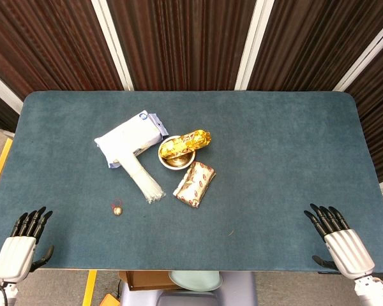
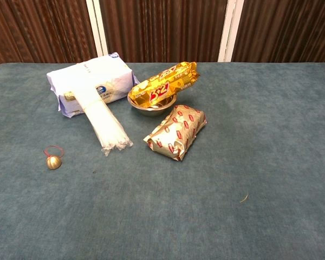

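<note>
Left hand (image 1: 16,250) at near table (image 1: 274,146) edge, fingers straight, side by side, holding nothing; right hand (image 1: 341,242) same — fingers slightly fanned, empty. Small gold bell (image 1: 117,210) on red loop nearest, ahead and inward of left fingertips; further on: white straw bundle (image 1: 140,176), white tissue pack (image 1: 129,137), red-gold wrapped packet (image 1: 194,184), gold snack bag (image 1: 185,143) across metal bowl (image 1: 172,160); all well apart from right fingers.

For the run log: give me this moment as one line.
left hand: open, near table corner | right hand: open, near corner | gold packet: across bowl | bell: nearest left hand
</note>
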Tool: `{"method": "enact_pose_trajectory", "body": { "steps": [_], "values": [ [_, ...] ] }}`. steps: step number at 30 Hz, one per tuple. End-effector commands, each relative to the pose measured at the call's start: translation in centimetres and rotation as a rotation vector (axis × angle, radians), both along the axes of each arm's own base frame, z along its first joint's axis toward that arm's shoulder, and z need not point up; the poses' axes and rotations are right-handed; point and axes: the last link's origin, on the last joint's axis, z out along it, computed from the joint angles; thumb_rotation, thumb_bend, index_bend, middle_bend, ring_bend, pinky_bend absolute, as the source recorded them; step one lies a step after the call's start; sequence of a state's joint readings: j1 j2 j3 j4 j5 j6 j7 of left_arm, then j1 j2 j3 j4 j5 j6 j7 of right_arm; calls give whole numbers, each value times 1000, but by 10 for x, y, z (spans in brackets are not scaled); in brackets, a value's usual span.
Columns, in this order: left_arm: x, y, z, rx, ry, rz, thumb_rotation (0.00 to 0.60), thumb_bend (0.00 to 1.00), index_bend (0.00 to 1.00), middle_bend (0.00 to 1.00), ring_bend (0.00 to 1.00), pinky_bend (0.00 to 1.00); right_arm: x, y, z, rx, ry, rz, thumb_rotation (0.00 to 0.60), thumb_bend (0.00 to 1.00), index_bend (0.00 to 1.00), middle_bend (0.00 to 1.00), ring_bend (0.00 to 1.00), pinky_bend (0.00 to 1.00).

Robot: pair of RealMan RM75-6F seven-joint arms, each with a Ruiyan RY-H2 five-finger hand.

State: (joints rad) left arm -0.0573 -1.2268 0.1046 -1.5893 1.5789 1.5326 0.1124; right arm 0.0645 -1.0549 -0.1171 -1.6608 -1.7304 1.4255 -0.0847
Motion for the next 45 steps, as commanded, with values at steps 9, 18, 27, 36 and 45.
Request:
{"method": "enact_pose_trajectory", "body": {
  "steps": [9,18,27,36,45],
  "values": [
    [27,70,-71,-64,-63,-210,600,417,328,931,925,977,0,-6,-7,32,-4,0,600,212,0,0,0,0],
    [32,111,-116,-95,-7,-216,600,438,423,1000,1000,1000,-1,-7,-8,26,1,-8,600,212,0,0,0,0],
    [35,124,-128,-98,26,-232,600,437,491,1000,1000,1000,-2,-9,-9,41,9,-21,600,212,0,0,0,0],
    [42,125,-136,-112,38,-253,600,436,503,1000,1000,1000,-1,-9,-10,41,12,-21,600,212,0,0,0,0],
    [42,128,-140,-116,64,-245,600,438,517,1000,1000,1000,-1,-9,-9,41,7,-22,600,212,0,0,0,0]
  ]
}}
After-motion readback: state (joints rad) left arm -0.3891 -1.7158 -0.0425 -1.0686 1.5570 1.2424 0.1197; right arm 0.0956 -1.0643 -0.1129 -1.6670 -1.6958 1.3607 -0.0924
